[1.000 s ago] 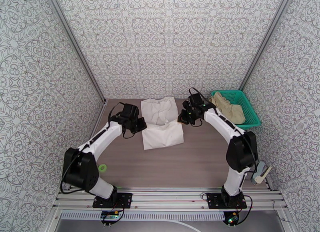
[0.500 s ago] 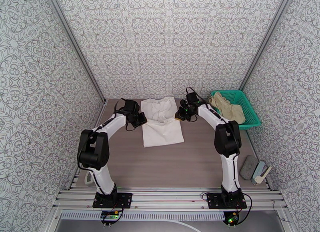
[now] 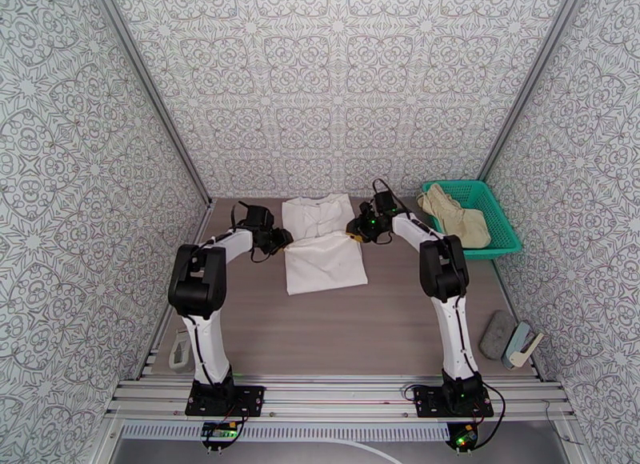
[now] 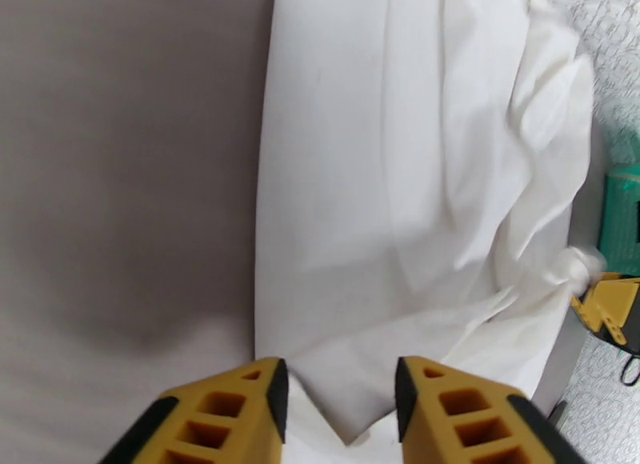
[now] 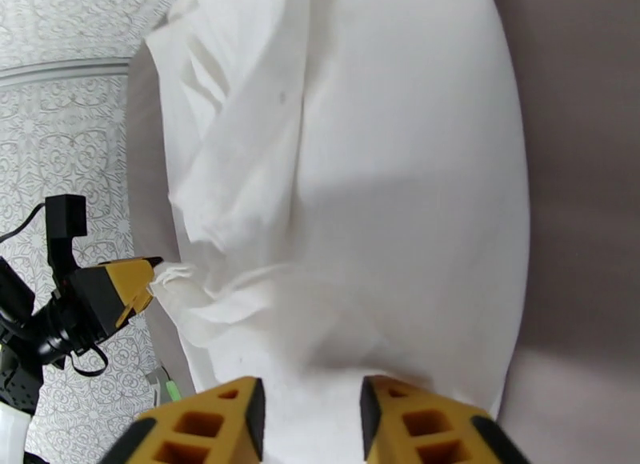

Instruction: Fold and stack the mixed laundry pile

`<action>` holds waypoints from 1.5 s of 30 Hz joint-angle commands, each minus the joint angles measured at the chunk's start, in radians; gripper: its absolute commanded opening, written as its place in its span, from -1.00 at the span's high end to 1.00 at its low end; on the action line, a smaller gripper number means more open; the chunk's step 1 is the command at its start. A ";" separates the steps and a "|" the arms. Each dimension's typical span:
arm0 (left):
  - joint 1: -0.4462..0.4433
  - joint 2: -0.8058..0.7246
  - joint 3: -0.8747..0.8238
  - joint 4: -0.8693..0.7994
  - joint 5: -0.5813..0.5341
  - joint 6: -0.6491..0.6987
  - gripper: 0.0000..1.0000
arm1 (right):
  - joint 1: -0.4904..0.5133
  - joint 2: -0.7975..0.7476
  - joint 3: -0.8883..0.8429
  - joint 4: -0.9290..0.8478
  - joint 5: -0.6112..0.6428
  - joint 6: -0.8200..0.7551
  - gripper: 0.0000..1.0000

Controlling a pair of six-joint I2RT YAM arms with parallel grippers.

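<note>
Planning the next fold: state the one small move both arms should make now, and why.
The left gripper and right gripper stand open at opposite edges of the T-shirt, which lies folded over on the table; the cloth looks free. So probably lift both straight up, clear of it.

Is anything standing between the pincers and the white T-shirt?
Nothing visible. The left pincer and the right pincer stand open at the side edges of the white T-shirt, cloth lying between their jaws.

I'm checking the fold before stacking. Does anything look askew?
The T-shirt is rumpled across its far half, with both side corners pinched into bunches. The shorts lie crumpled and unfolded in the basket.
</note>
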 commanded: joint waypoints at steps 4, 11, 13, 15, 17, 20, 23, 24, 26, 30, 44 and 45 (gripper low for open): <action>0.030 -0.064 0.053 0.057 0.015 0.024 -0.01 | -0.054 -0.049 -0.006 0.129 -0.046 0.054 0.04; -0.020 -0.300 -0.147 -0.028 -0.060 0.068 0.15 | 0.010 -0.265 -0.286 0.131 0.101 -0.078 0.11; -0.060 -0.330 -0.202 -0.023 -0.064 0.074 0.26 | 0.036 -0.275 -0.319 0.134 0.120 -0.101 0.16; -0.088 -0.327 -0.233 -0.014 -0.060 0.071 0.36 | 0.057 -0.256 -0.321 0.134 0.134 -0.108 0.22; -0.103 -0.295 -0.234 -0.002 -0.054 0.074 0.45 | 0.059 -0.217 -0.286 0.125 0.121 -0.097 0.27; -0.104 -0.229 -0.197 0.011 -0.043 0.086 0.50 | 0.060 -0.167 -0.213 0.098 0.130 -0.100 0.28; -0.091 -0.150 -0.129 0.015 -0.039 0.106 0.52 | 0.059 -0.112 -0.128 0.047 0.148 -0.121 0.29; -0.086 -0.126 -0.105 0.015 -0.039 0.108 0.52 | 0.058 -0.095 -0.106 0.034 0.151 -0.125 0.29; -0.074 -0.075 -0.056 0.020 -0.025 0.113 0.52 | 0.056 -0.058 -0.058 0.012 0.166 -0.134 0.30; -0.049 0.032 0.043 0.027 -0.003 0.106 0.52 | 0.040 0.021 0.020 -0.010 0.182 -0.121 0.31; 0.008 0.091 0.149 0.029 0.050 0.078 0.34 | 0.004 0.005 0.111 -0.098 0.165 -0.135 0.21; 0.008 0.064 0.141 0.020 0.042 0.082 0.29 | 0.002 -0.023 0.097 -0.099 0.169 -0.139 0.20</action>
